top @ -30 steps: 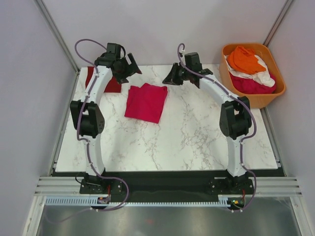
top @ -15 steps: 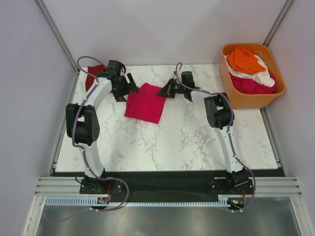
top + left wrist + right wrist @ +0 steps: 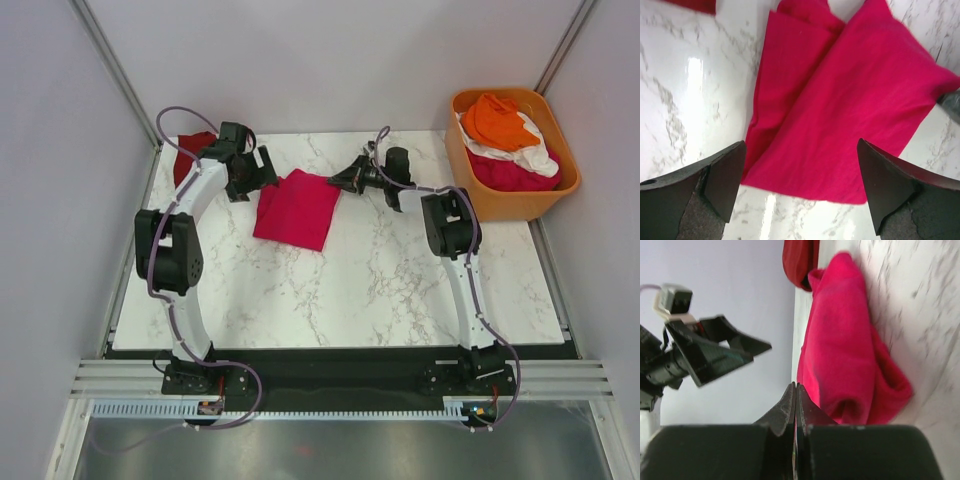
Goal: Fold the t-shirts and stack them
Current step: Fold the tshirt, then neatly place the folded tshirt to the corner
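Between the wide-set left jaws lay the magenta t-shirt point(image 3: 850, 110), soft matt cloth with a faint grain and rounded folds. The desk point(image 3: 685, 90) under it looked like polished marble, white with grey veins. It was glossy enough to throw back a bright patch of light near one left jaw. Those jaws were black plastic, matt and slightly grainy. Beyond the pressed-together right jaws the same cloth bunched thick and fuzzy, and past it a maroon t-shirt point(image 3: 799, 260) showed darker, duller cloth. Well to the right of those jaws the orange tub point(image 3: 520, 205) was smooth hard plastic with a slight sheen. The shirts point(image 3: 500, 125) heaped in it were limp matt cloth.
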